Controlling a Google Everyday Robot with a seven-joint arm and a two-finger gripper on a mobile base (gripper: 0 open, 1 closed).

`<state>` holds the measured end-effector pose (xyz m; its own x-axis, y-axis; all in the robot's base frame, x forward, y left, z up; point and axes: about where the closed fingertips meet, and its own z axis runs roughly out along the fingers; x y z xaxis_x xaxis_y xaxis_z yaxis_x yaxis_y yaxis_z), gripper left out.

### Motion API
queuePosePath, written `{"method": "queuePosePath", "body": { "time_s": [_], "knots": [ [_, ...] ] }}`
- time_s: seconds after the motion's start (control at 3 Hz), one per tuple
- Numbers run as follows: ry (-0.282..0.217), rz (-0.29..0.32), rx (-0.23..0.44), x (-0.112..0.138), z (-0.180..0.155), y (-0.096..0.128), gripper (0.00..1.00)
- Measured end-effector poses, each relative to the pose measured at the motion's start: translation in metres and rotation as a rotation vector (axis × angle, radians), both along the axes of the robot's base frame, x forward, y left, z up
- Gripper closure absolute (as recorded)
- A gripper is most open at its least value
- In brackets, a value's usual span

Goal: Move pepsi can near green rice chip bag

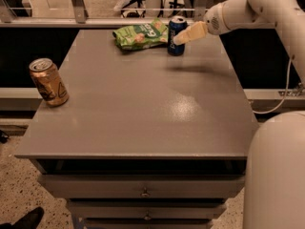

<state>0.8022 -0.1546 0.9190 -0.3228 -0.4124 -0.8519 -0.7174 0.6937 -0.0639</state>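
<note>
The pepsi can (176, 36), a dark blue round metal soda can w/ a silver top, is standing upright at the far edge of the flat grey table (143, 109), a bit right of the middle. The green rice chip bag (139, 34), a small flat light green foil bag w/ white letters, is lying just beside the can on its left. Can & bag are sitting so close that they are touching or almost touching.

The gripper (187, 34), a tan claw on the end of the big white robot arm (252, 8), is reaching in from the right. It is sitting right at the pepsi can & crossing over the can's right side. It is wide open, not squeezing the can.

A gold-brown metal soda can (48, 81) is standing well apart from them, near the left edge of the table. Below the table top, grey drawers (143, 187) w/ small knobs are showing. The robot's round white body (276, 175) is filling the bottom right corner.
</note>
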Motion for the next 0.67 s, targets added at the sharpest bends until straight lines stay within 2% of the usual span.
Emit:
{"method": "queuePosePath", "body": {
  "time_s": [0.33,0.67],
  "knots": [
    [-0.094,-0.013,0.096,-0.0461,0.0358,-0.0698,0.0],
    [-0.074,-0.04,0.075,-0.0449,0.0264,-0.079,0.0]
  ]
}}
